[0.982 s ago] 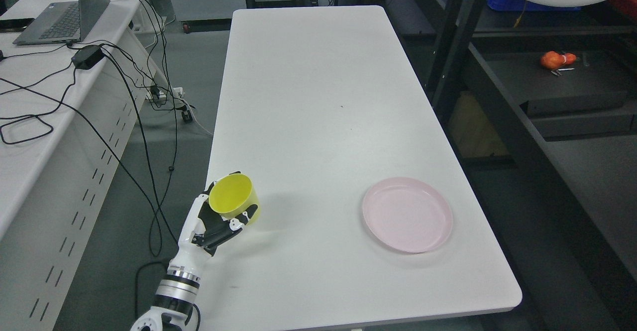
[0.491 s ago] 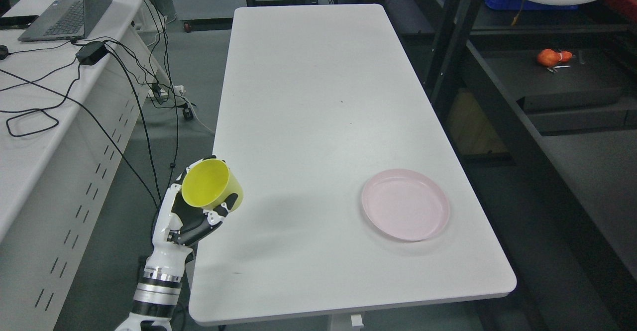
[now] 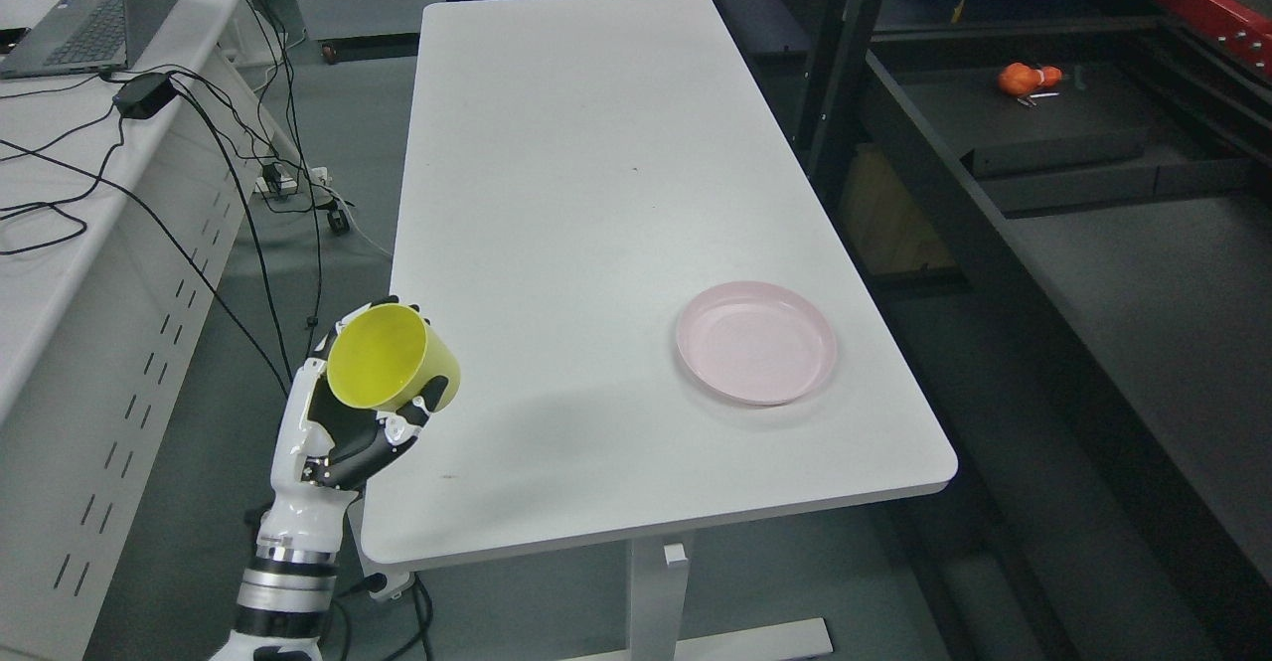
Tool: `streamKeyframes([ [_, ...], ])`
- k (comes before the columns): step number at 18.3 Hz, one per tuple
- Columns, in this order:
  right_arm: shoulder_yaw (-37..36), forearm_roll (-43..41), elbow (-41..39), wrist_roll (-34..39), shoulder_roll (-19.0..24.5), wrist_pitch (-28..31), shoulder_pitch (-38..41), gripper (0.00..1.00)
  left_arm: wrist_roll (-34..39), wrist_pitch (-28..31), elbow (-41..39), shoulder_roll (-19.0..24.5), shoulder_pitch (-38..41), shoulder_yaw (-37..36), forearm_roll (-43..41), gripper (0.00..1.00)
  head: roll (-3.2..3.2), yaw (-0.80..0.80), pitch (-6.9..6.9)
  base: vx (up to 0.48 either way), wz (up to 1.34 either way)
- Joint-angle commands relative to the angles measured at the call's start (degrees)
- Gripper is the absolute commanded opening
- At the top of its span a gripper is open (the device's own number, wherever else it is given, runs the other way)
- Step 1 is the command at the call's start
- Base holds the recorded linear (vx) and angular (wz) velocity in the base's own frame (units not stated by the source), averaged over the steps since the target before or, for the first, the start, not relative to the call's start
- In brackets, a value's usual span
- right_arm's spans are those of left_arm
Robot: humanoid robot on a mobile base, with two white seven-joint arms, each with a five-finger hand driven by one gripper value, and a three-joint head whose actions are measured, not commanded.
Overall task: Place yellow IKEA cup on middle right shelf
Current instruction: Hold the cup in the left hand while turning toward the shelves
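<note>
You have the long white rectangular table point(image 3: 596, 194) filling the middle of the head view, and the dark metal shelving unit point(image 3: 994, 194) running along its right side, well apart from where the cup is now. Its open black shelf surfaces look bare near you; far back on one sits a small orange object point(image 3: 1024, 78). On the table, near its right edge, lies a shallow pink round plastic plate point(image 3: 757, 343).

Your left hand point(image 3: 343, 422) comes up from the lower left, just off the table's left edge, with its fingers point(image 3: 397, 429) wrapped tight around the yellow plastic cup point(image 3: 390, 361). The cup is tilted, its open mouth turned toward the camera, and it is held clear of the tabletop.

The carry to the shelf looks barely begun. To do it well, keep that grip firm and bring the cup upright before you travel. Pass it above the plate rather than beside it, clear the shelf's upright post, and set the base flat on the shelf before loosening the fingers.
</note>
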Motion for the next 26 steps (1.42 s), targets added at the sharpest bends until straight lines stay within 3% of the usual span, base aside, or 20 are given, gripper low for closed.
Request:
streamKeyframes([
  [1, 0.97, -1.41, 0.00, -0.03, -1.00, 0.05, 0.79, 0.99, 0.03, -0.17, -2.36, 1.00, 0.50, 1.23, 0.04, 0.00, 0.00, 0.00, 0.00, -0.180, -0.16],
  [13, 0.97, -1.41, 0.00, -0.03, -1.00, 0.05, 0.79, 0.99, 0.03, -0.34, -2.45, 1.00, 1.37, 0.80, 0.04, 0.00, 0.00, 0.00, 0.00, -0.206, -0.22],
  [26, 0.97, -1.41, 0.00, -0.03, -1.00, 0.05, 0.79, 0.99, 0.03, -0.17, -2.28, 1.00, 3.75, -3.15, 0.04, 0.00, 0.00, 0.00, 0.00, -0.195, -0.74],
])
